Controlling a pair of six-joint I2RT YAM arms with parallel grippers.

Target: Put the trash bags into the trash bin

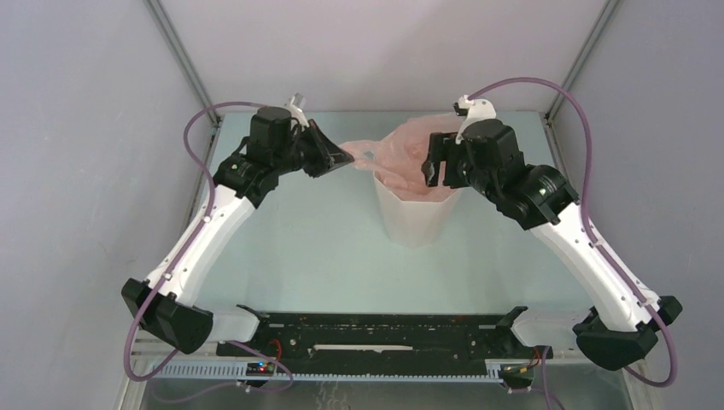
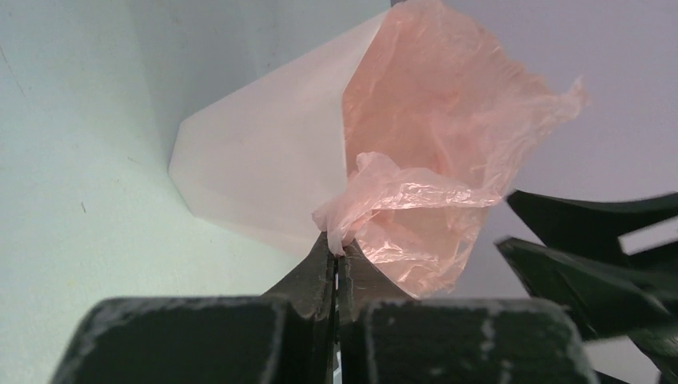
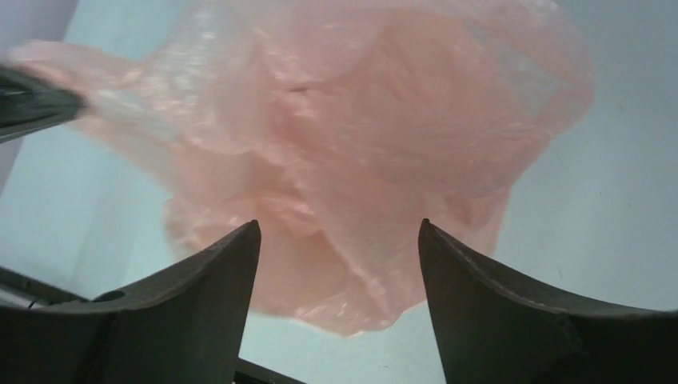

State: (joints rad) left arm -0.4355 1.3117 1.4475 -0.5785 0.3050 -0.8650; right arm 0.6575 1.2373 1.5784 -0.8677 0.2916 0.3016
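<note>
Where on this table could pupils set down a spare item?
Bare table lies between left arm, trash bin and black rail; a smaller patch between bin and right arm. Crowded: the bin's rim, where the left gripper pinches the pink plastic bag beside the open right gripper.

Pink bag [image 1: 401, 158] bunched over upright white bin [image 1: 414, 222] (one corner stretched left).

The bin [image 1: 416, 218] stands on the table [image 1: 299, 248] between the two claws, just right of the left claw [image 1: 348, 158] and under the right claw [image 1: 434, 166]. The bag [image 1: 401, 154] sits in the bin's mouth and spills over the rim, with one corner running left into the left claw's tips. The rest of the bag lies straight ahead of the right claw, past its fingers; can't tell if they touch.
</note>
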